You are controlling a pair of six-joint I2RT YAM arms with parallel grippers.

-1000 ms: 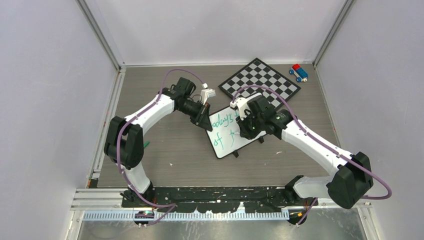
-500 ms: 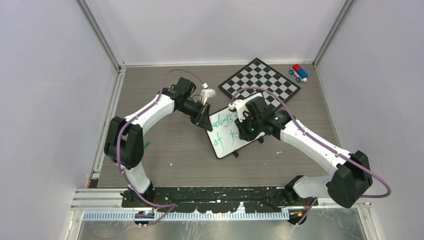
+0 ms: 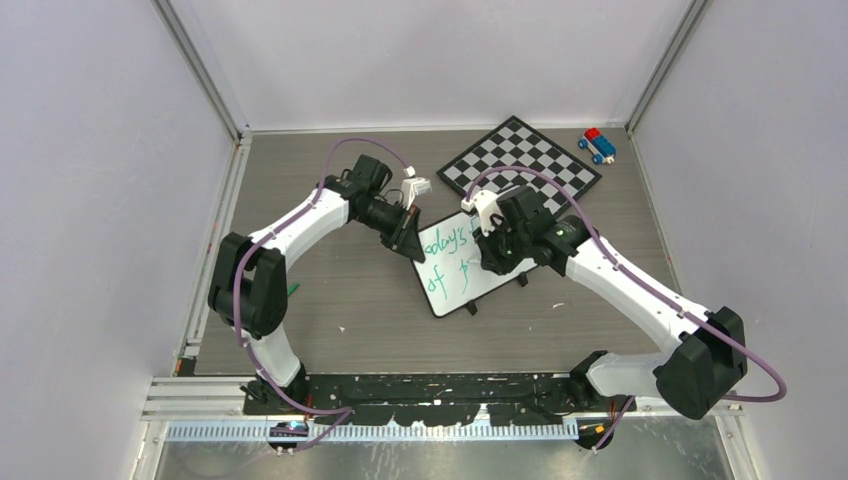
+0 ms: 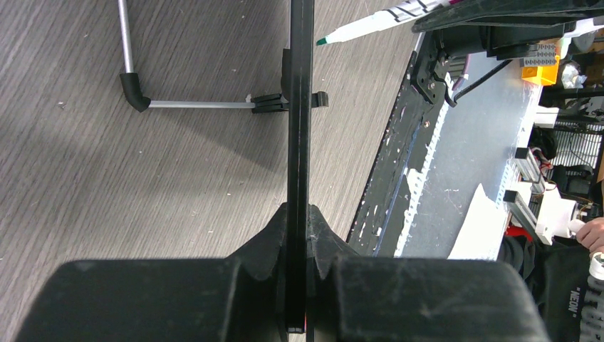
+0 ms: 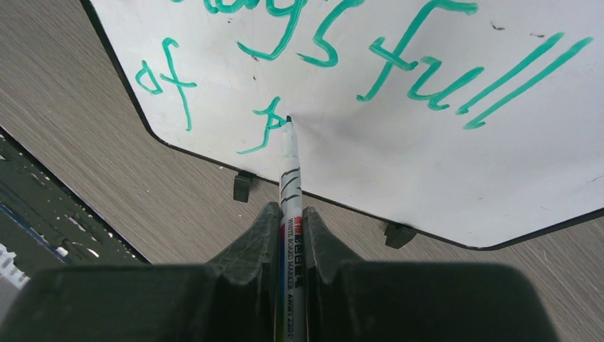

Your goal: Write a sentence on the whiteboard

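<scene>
The whiteboard point(image 3: 450, 290) lies tilted at the table's middle and fills the right wrist view point(image 5: 427, 164). The sentence point(image 5: 420, 64) on it is green and reads "...ay's full" above "of" and a started letter. My left gripper point(image 3: 412, 243) is shut on the board's left edge, which is seen edge-on in the left wrist view point(image 4: 300, 107) between the fingers point(image 4: 324, 239). My right gripper point(image 3: 497, 255) is shut on a white-barrelled marker point(image 5: 290, 178). The marker's tip touches the board beside the started letter. The marker also shows in the left wrist view point(image 4: 363, 28).
A checkered chessboard point(image 3: 520, 165) lies behind the whiteboard. A blue and red toy point(image 3: 598, 145) sits at the back right corner. A small white piece point(image 3: 417, 186) lies near the left wrist. The board's metal stand leg point(image 4: 192, 104) rests on the table.
My right gripper with the marker has shifted slightly left and then back right and up over the board's lower line. The left arm and the board have stayed put.
</scene>
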